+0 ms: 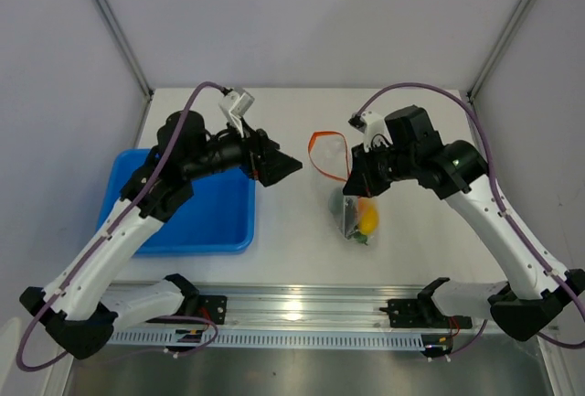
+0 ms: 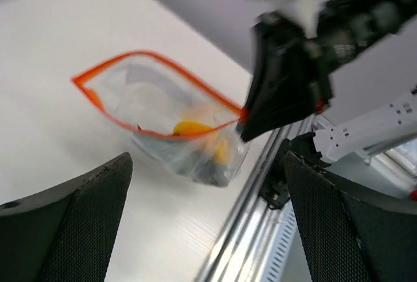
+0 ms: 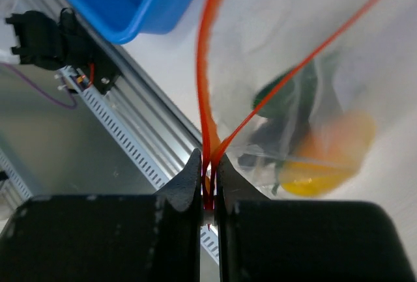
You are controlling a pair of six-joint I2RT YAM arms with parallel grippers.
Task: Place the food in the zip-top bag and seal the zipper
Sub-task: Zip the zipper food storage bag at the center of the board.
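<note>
The left gripper [image 2: 208,159] is closest to the lens in its own wrist view. Its two dark, textured fingers [image 2: 78,223] stand wide apart and hold nothing. In the top view it hangs just past the right edge of the blue tray [image 1: 183,248], and it points to the right, toward the bag.

The zip-top bag [image 2: 163,116] hangs from the right gripper above the white table [image 1: 292,112], to the right of the tray and apart from it. It is clear and crinkly. The zipper [image 2: 150,55] is a thin orange-red strip that forms an open loop, so the mouth is not sealed. The long axis of the bag runs from top to bottom: the mouth is at the upper end and turned a little toward the tray, and the closed end is below it.

The food [image 1: 367,218] is inside, at this closed end: one rounded yellow-orange piece [image 2: 191,127] and dark green pieces [image 3: 287,99] beside it.

The right gripper [image 3: 208,165], on the side of the bag away from the tray, is pressed together on one end of the zipper, where the two strips meet.
</note>
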